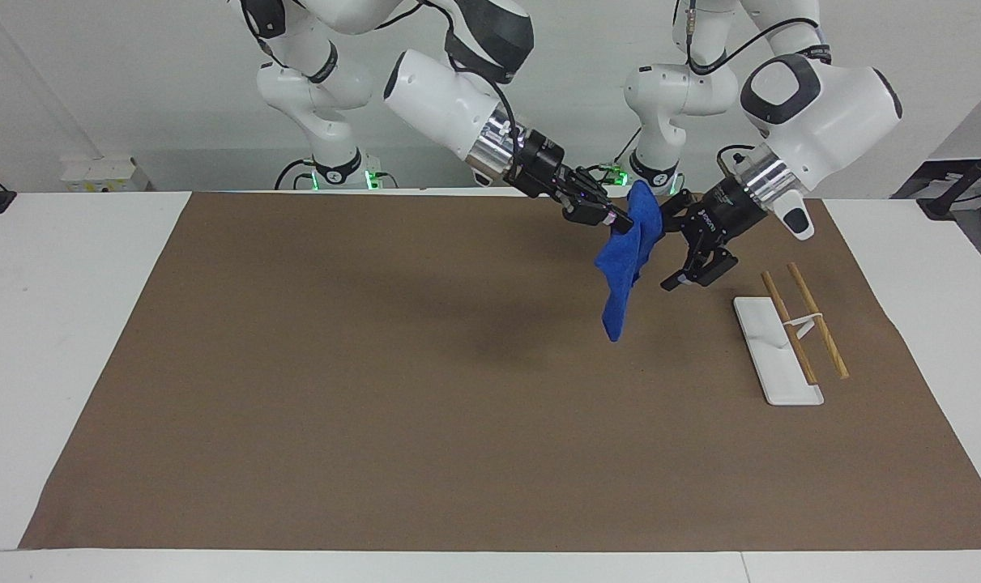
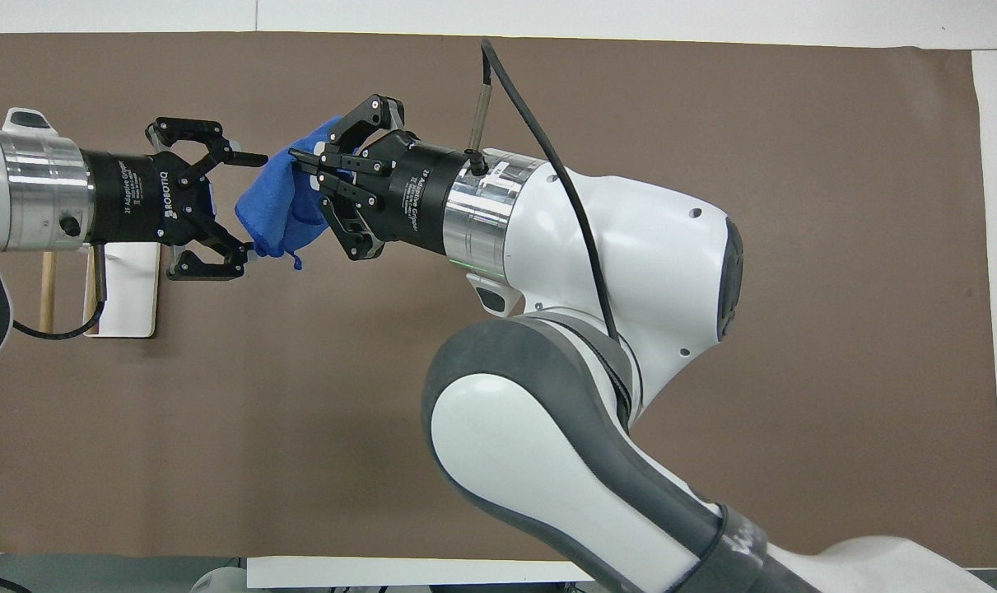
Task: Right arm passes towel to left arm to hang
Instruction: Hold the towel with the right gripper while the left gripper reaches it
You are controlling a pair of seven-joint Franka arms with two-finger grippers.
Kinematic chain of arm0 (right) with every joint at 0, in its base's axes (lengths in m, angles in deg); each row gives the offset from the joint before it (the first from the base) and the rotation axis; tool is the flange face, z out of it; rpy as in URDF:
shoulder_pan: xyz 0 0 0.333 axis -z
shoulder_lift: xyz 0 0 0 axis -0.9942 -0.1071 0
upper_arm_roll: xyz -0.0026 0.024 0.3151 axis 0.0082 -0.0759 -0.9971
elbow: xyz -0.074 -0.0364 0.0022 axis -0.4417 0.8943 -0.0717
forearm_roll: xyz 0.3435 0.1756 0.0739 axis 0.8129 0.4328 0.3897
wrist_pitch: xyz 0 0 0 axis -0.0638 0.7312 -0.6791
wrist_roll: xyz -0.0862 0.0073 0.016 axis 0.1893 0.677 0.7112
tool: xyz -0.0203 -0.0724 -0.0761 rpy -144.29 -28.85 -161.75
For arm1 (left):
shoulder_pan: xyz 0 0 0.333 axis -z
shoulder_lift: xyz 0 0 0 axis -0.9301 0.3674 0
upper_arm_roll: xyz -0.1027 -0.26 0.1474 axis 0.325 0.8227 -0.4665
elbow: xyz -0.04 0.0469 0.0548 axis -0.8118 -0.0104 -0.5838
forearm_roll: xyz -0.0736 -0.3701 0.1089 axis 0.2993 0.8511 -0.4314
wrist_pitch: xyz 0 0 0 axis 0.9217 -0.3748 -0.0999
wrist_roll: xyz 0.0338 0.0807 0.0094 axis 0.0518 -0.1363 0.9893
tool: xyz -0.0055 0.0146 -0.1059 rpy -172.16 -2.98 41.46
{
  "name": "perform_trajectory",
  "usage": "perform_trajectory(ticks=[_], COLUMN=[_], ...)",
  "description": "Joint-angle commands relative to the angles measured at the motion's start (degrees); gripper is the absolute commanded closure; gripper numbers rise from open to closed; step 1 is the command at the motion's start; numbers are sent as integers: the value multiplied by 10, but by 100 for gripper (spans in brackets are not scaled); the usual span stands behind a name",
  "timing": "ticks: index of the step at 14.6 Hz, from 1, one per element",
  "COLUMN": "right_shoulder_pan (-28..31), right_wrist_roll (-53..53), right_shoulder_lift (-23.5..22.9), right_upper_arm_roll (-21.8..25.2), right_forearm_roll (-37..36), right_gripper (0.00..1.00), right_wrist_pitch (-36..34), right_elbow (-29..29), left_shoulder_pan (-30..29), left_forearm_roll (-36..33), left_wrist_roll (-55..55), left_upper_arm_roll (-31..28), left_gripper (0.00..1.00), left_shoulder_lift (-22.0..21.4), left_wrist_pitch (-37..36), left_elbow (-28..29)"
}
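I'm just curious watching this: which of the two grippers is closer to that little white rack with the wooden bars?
Left. The left gripper hangs open by the rack, at the towel; the right gripper, shut on the towel, is past it.

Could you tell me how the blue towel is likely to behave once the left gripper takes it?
The blue terry towel hangs limp and folded from the right gripper, so probably floppy. It seems light. The open left gripper should grip fabric easily.
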Motion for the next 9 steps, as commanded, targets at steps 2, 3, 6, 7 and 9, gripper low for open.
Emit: perform_trajectory(ticks=[2, 3, 6, 7, 9], right_shoulder_pan=[9, 9, 9, 9, 8], right_wrist_roll=[11, 11, 8, 7, 6], right_shoulder_lift=[-4, -4, -4, -4, -4], right_upper_arm_roll=[-12, -12, -12, -12, -12], right_forearm_roll=[3, 3, 3, 4, 5], right_gripper=[100, 100, 100, 100, 100], right_wrist_pitch=[1, 0, 0, 0, 1], right_elbow=[3, 3, 5, 7, 8], left_shoulder_pan=[-2, -2, -2, -2, -2], left_forearm_roll=[39, 41, 44, 44, 44], left_wrist_roll=[6, 7, 7, 7, 7], left_upper_arm_roll=[8, 10, 31, 39, 42], left_gripper=[4, 4, 4, 4, 5], left_shoulder_lift=[-27, -28, -39, -42, -42], left_wrist_pitch=[42, 56, 75, 77, 88], left_elbow=[34, 42, 66, 69, 69])
